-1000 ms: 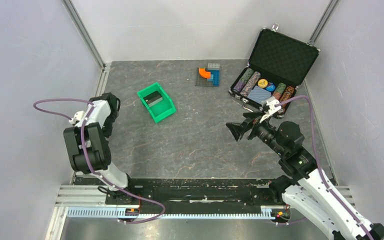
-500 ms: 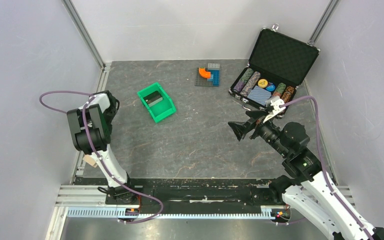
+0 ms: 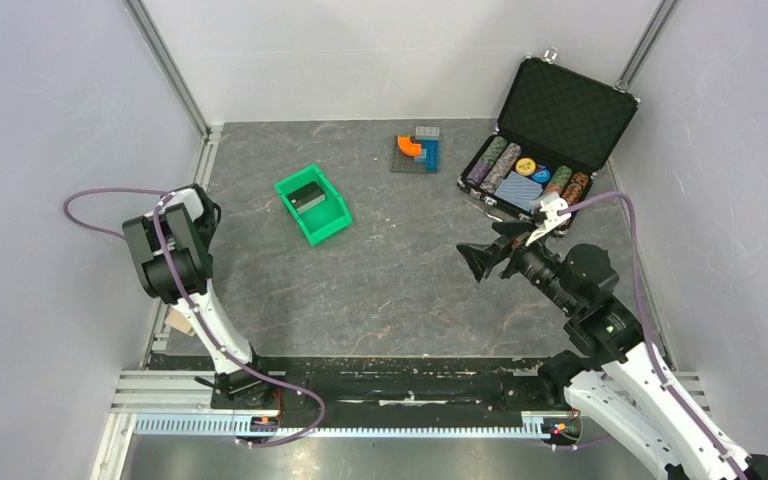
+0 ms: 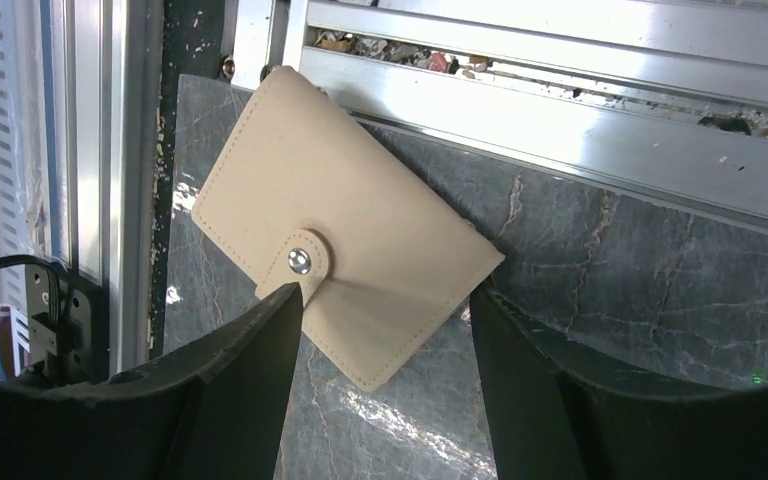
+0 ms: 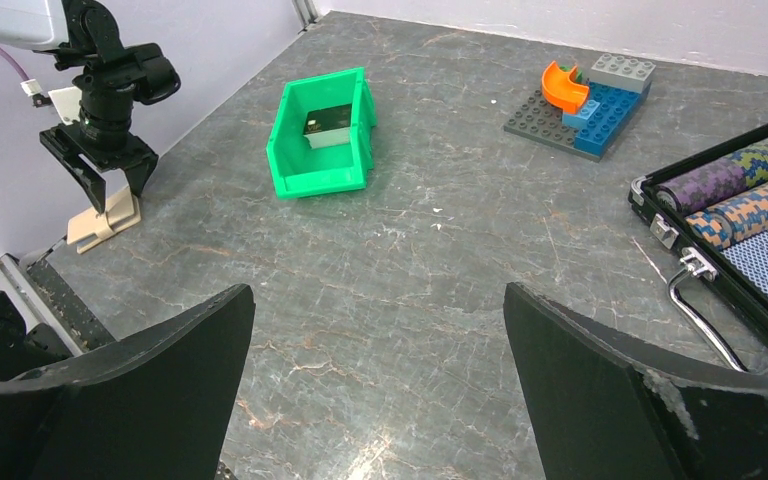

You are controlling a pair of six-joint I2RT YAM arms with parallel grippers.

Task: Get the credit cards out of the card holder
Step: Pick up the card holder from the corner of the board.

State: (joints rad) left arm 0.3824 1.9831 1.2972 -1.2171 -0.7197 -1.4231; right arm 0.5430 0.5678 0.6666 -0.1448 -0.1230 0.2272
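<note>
The card holder (image 4: 345, 235) is a tan bifold wallet, closed, with its strap tab snapped shut. It lies flat at the table's near left corner against the metal rail. It also shows in the right wrist view (image 5: 107, 220) and as a tan sliver in the top view (image 3: 177, 322). My left gripper (image 4: 388, 295) is open and points down just above the holder's far end, jaws either side of it, not touching. A small box with a dark top lies in the green bin (image 3: 332, 228). Any cards inside the holder are hidden. My right gripper (image 5: 377, 295) is open and empty above the table's right middle.
An open black chip case (image 3: 567, 110) with poker chips and a blue deck stands at the back right. A toy-brick plate (image 3: 416, 152) sits at the back middle. Metal rails (image 4: 560, 110) and the side wall run close beside the holder.
My left arm has come down a little and now hangs over the card holder. The right arm has barely moved.
</note>
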